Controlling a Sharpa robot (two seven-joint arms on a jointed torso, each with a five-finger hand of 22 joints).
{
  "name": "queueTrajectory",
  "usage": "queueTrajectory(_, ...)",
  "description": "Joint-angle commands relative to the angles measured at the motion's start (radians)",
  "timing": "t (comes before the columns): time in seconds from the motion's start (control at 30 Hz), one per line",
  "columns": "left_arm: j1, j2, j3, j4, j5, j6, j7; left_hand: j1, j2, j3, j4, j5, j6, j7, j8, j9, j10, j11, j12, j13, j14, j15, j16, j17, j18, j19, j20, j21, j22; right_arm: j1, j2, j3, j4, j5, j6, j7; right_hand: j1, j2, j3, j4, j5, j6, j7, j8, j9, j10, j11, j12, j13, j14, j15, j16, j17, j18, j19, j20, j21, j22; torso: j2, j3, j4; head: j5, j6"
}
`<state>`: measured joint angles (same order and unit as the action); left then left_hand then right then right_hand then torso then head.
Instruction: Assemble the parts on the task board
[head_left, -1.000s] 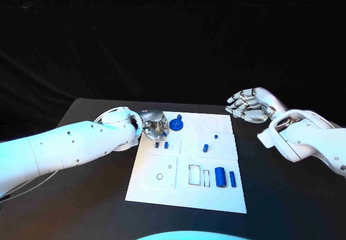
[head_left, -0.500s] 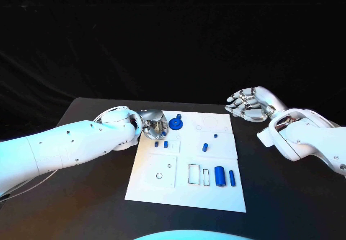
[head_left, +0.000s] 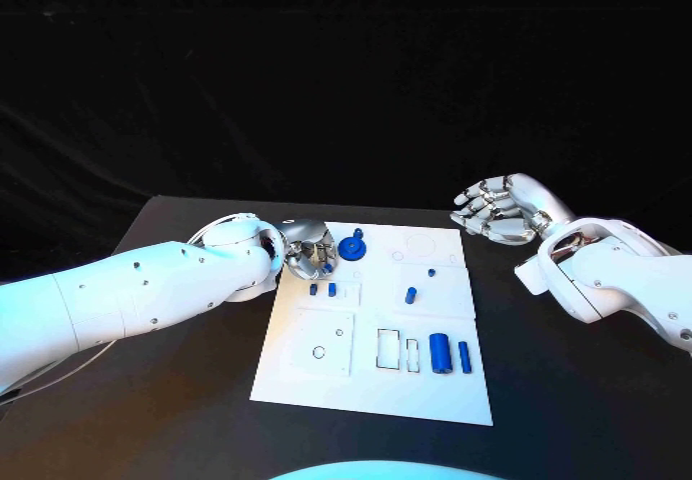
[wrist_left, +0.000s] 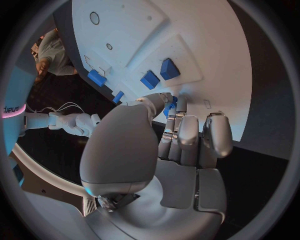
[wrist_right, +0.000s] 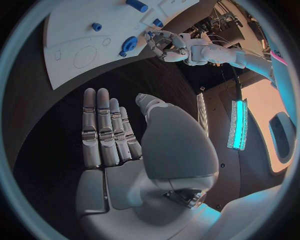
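Our left robot hand (head_left: 307, 256), fingers curled on a small blue piece, sits at the task board's (head_left: 320, 380) upper-left edge beside the blue gear (head_left: 352, 248). Our right robot hand (head_left: 495, 210) hovers open at right, above the worktop (head_left: 173, 400).

The black table (head_left: 173, 420) lies under both hands, its bare dark top spreading out beneath the right hand (head_left: 498, 210) and to the outer side of the left hand (head_left: 306, 252). Its far edge runs just beyond the two hands. Behind that edge a black backdrop (head_left: 346, 100) rises, creased in soft folds, well past the hands.
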<state>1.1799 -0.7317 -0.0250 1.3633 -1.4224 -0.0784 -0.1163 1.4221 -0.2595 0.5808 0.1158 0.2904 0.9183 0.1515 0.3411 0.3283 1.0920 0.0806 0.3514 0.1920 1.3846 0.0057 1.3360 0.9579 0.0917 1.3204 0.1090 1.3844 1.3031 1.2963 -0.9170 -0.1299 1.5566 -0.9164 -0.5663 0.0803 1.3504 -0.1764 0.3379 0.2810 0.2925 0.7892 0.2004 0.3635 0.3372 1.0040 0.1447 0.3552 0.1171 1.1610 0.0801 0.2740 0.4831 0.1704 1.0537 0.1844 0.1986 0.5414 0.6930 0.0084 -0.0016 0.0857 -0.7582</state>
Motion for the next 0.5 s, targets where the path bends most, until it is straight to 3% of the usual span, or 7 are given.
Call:
queueTrajectory(0.03,0.0,0.002,0.0,0.003,0.008,0.0,0.009,-0.01,-0.004,-0.008,0.0,-0.004,-0.006,0.001,-0.004,-0.001,0.001,0.005,-0.006,-0.001,0.002,0.008,0.0,0.002,-0.015,-0.002,0.003,-0.004,0.002,0.0,0.0,0.0,0.0,-0.007,0.007,0.006,0.001,0.001,0.004,0.003,0.003,0.008,0.013,-0.005,-0.001,0.006,-0.001,-0.005,-0.001,0.008,0.002,-0.007,-0.002,0.011,0.006,0.002,-0.006,-0.001,0.0,-0.0007,0.0,0.0,-0.001)
queueTrajectory(0.5,0.0,0.002,0.0,0.002,0.008,0.003,0.009,-0.013,-0.007,-0.013,0.0,-0.004,-0.004,-0.003,-0.007,-0.002,0.013,0.0,0.001,0.006,0.005,0.005,0.005,0.007,-0.016,0.002,0.002,-0.001,0.006,0.0,0.001,0.0,-0.001,-0.007,0.007,0.007,0.0,0.001,0.003,0.002,0.003,0.008,0.014,-0.006,-0.002,0.006,-0.001,-0.007,-0.003,0.008,0.002,-0.009,-0.003,0.01,0.006,0.002,-0.008,-0.003,0.0,-0.0002,0.0004,-0.001,-0.001)
